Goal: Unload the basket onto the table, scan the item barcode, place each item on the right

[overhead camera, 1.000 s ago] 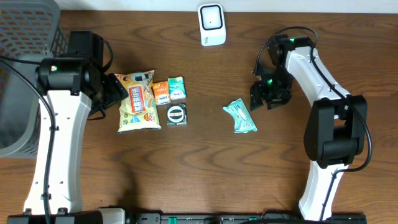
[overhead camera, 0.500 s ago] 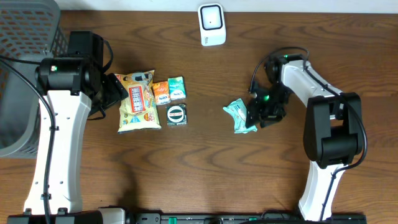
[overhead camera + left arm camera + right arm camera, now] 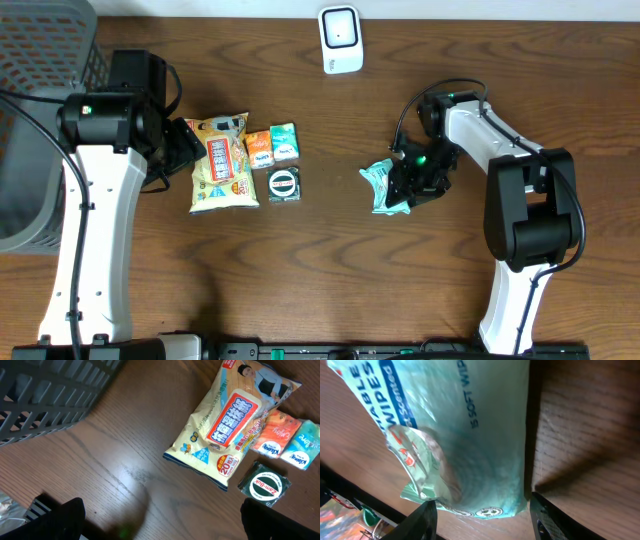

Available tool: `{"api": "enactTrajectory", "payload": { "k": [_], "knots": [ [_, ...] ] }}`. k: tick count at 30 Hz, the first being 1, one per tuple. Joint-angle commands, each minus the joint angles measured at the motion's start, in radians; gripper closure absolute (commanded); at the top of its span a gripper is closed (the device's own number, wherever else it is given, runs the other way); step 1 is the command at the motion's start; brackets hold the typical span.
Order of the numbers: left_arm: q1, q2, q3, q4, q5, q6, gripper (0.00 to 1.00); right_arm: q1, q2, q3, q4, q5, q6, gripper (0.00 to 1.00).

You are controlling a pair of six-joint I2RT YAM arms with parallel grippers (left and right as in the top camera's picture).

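A teal pack of wipes (image 3: 380, 181) lies on the wooden table right of centre. In the right wrist view the wipes pack (image 3: 470, 435) fills the frame, with its left end crumpled. My right gripper (image 3: 407, 186) is down on the pack's right part. Its two fingers are on either side of the lower end of the pack, but the right gripper (image 3: 482, 512) is not yet shut on it. The white barcode scanner (image 3: 340, 40) stands at the table's back edge. My left gripper (image 3: 186, 146) hangs wide open beside the snack bag, and the left gripper (image 3: 165, 525) holds nothing.
A yellow snack bag (image 3: 222, 160), an orange packet (image 3: 259, 150), a small teal packet (image 3: 285, 142) and a square dark packet (image 3: 284, 184) lie left of centre. A grey mesh basket (image 3: 40, 100) stands at the far left.
My right gripper has moved left and down from beside the wipes pack onto it. The pack now looks scrunched. The left arm has not moved.
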Motion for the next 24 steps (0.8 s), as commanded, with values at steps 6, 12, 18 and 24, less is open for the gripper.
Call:
{"api": "enactTrajectory", "payload": {
  "k": [6, 12, 18, 24],
  "knots": [
    [0.003, 0.0, 0.0, -0.005, -0.009, -0.006, 0.02, 0.008, -0.01, -0.005, 0.035, -0.051, -0.007, 0.47],
    [0.003, 0.0, 0.0, -0.005, -0.009, -0.005, 0.02, 0.008, -0.01, -0.005, 0.108, -0.051, 0.063, 0.54],
    [0.003, 0.0, 0.0, -0.005, -0.009, -0.005, 0.02, 0.008, -0.01, -0.005, 0.167, -0.061, 0.086, 0.55],
    [0.003, 0.0, 0.0, -0.005, -0.009, -0.006, 0.02, 0.026, -0.01, -0.012, 0.198, -0.064, 0.114, 0.61]
  ]
}}
